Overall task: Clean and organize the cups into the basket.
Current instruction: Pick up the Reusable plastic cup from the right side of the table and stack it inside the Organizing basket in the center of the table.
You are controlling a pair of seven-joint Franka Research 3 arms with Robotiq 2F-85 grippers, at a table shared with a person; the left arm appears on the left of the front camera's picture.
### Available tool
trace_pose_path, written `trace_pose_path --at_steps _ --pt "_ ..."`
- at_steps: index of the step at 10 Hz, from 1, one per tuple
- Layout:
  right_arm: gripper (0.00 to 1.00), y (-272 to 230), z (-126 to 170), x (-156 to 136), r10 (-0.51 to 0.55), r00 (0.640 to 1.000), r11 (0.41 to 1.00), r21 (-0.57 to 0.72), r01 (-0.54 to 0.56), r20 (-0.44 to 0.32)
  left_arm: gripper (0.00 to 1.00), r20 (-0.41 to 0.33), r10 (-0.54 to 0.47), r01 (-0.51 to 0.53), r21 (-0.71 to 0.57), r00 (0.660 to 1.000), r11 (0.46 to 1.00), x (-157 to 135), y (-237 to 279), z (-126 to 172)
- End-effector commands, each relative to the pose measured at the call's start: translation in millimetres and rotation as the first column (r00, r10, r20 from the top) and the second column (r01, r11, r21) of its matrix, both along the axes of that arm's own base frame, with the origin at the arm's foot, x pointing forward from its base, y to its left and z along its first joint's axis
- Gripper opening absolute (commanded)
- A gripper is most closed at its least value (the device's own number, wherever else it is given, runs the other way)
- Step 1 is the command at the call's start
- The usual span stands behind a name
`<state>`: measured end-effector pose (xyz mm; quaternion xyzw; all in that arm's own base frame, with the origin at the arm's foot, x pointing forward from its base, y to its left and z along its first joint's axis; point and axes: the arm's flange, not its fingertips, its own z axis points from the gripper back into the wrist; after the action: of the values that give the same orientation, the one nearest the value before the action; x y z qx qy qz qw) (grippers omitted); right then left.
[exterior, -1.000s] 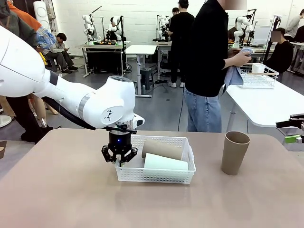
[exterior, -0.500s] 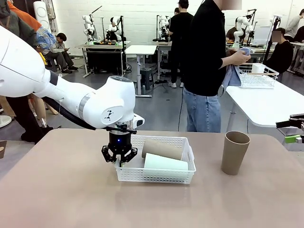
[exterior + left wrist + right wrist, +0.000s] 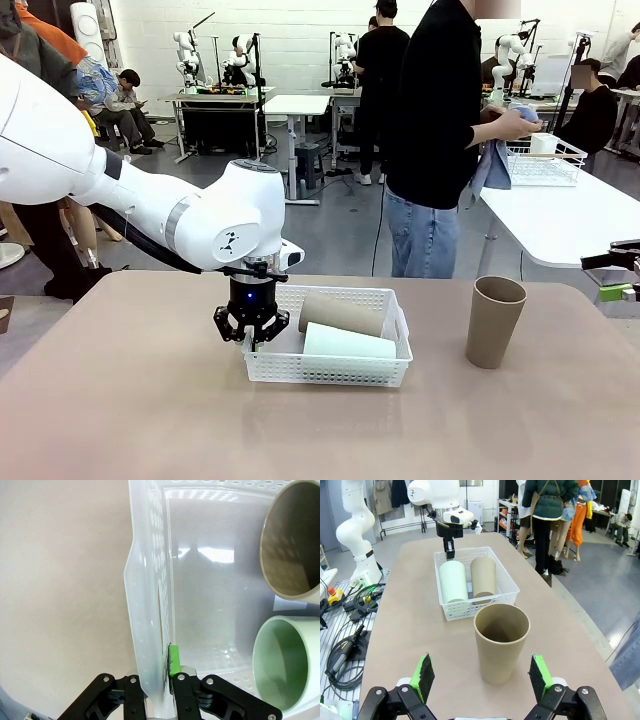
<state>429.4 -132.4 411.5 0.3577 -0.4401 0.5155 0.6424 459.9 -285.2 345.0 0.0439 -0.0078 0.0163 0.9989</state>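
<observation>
Front: left gripper [image 3: 252, 338] pinches left wall of the basket [image 3: 330, 378]. Lying tan cup [image 3: 340, 314] & mint cup [image 3: 348, 343] inside, on their sides. Upright tan cup [image 3: 494, 320] on table [image 3: 120, 400], well apart to the R.
L wrist: pads clamp the wall.
R wrist: right gripper [image 3: 481, 676] spread wide, upright tan cup just ahead betw. fingers, axis vertical. R arm nearer, so prob. its pick.

The basket [image 3: 330, 370] at the black, green-padded left gripper [image 3: 254, 343] is white, its walls patterned with a grid of small holes. Inside it, just beside that gripper, are a pale mint green cup [image 3: 350, 343] and a tan-brown cup [image 3: 342, 314]. Ahead of the right gripper [image 3: 482, 676], also black with green pads, is a second tan-brown cup [image 3: 501, 642], its inside perhaps slightly darker. The surface [image 3: 130, 400] is plain pinkish beige.
</observation>
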Motion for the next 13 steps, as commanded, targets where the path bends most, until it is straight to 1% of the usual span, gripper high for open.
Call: trace_pose_path --at_steps 1,3,4,5,6,7,10,12,13 --pt "1.00 0.5 -0.9 -5.2 0.006 1.000 1.000 -0.010 -0.006 -0.005 0.00 -0.002 -0.002 0.002 0.001 1.000 1.000 -1.0 0.1 0.6" --pt "1.00 0.0 0.0 0.0 0.000 1.000 1.000 0.000 0.000 0.000 0.00 -0.002 -0.002 0.002 0.001 1.000 1.000 -1.0 0.1 0.6" --pt "1.00 7.9 -22.5 7.9 0.035 0.999 0.999 -0.032 -0.036 -0.033 0.00 -0.002 -0.002 0.002 0.001 1.000 1.000 -1.0 0.1 0.6" --pt "1.00 9.7 -43.0 17.8 0.031 0.997 0.998 -0.049 -0.034 -0.072 0.00 -0.002 -0.002 0.002 0.001 1.000 1.000 -1.0 0.1 0.6" --pt "1.00 8.4 -58.6 23.5 0.048 0.996 0.997 -0.057 -0.052 -0.074 0.00 -0.002 -0.002 0.002 0.001 1.000 1.000 -1.0 0.1 0.6" --pt "1.00 8.6 -74.8 29.3 0.067 0.996 0.996 -0.056 -0.070 -0.060 0.00 -0.002 -0.002 0.002 0.001 1.000 1.000 -1.0 0.1 0.6" --pt "1.00 17.7 -120.3 50.4 0.078 0.991 0.995 -0.057 -0.084 -0.107 0.00 -0.002 -0.002 0.002 0.001 1.000 1.000 -1.0 0.1 0.6" --pt "1.00 29.6 -136.1 62.1 0.082 0.988 0.995 -0.052 -0.089 -0.133 0.00 -0.002 -0.002 0.002 0.001 1.000 1.000 -1.0 0.1 0.6" --pt "1.00 30.2 -137.0 60.5 0.075 0.987 0.995 -0.057 -0.083 -0.139 0.00 -0.002 -0.002 0.002 0.001 1.000 1.000 -1.0 0.1 0.6"
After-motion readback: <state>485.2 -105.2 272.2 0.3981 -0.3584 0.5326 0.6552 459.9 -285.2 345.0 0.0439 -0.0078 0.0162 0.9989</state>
